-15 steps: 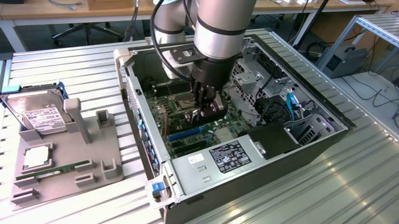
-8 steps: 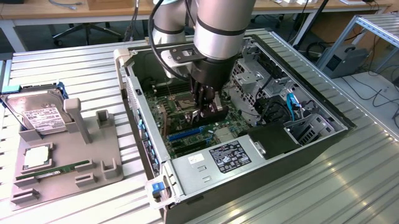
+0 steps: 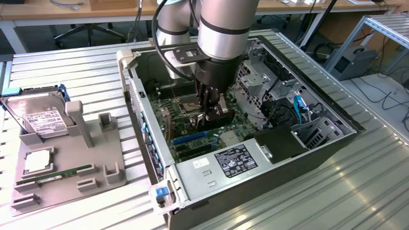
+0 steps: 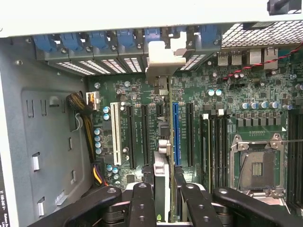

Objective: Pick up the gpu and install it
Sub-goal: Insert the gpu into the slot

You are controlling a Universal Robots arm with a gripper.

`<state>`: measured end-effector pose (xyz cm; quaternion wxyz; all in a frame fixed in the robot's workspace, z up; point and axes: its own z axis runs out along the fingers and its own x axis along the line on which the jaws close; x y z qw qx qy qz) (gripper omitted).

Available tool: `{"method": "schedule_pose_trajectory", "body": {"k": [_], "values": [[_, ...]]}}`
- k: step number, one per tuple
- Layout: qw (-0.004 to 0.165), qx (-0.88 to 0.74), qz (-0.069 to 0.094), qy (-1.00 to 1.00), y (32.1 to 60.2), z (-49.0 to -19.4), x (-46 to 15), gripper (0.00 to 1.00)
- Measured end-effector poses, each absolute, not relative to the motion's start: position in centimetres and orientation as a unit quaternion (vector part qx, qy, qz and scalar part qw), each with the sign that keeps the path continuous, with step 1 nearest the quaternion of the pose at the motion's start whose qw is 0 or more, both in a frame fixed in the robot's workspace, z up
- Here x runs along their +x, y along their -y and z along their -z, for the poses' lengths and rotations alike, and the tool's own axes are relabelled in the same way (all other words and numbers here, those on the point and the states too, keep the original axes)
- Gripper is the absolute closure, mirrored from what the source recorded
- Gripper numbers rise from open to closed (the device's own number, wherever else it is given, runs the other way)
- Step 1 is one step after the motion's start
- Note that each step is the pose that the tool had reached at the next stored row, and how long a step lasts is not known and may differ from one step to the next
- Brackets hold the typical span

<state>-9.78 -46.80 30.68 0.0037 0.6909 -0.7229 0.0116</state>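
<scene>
Gpu (image 4: 163,156) edge-on, pinched in gripper (image 4: 164,198) above motherboard (image 4: 227,94), inside case (image 3: 268,187) on slatted metal table (image 3: 357,191)

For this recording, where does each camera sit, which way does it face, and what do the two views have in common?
Exterior view: off the arm, raised, looking down at the open computer case on the slatted metal table; the arm and gripper reach into it.
Wrist view: on the wrist, inside the case, facing the motherboard; the black fingers clamp the gpu edge-on, bracket at the rear slots.
Shared: motherboard, blue slot, CPU socket, gpu.
</scene>
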Motion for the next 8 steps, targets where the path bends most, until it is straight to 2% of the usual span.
{"method": "schedule_pose_trajectory", "body": {"k": [8], "values": [[0.008, 0.691, -0.017, 0.723, 46.55, -30.57, -9.78, 0.73]]}}
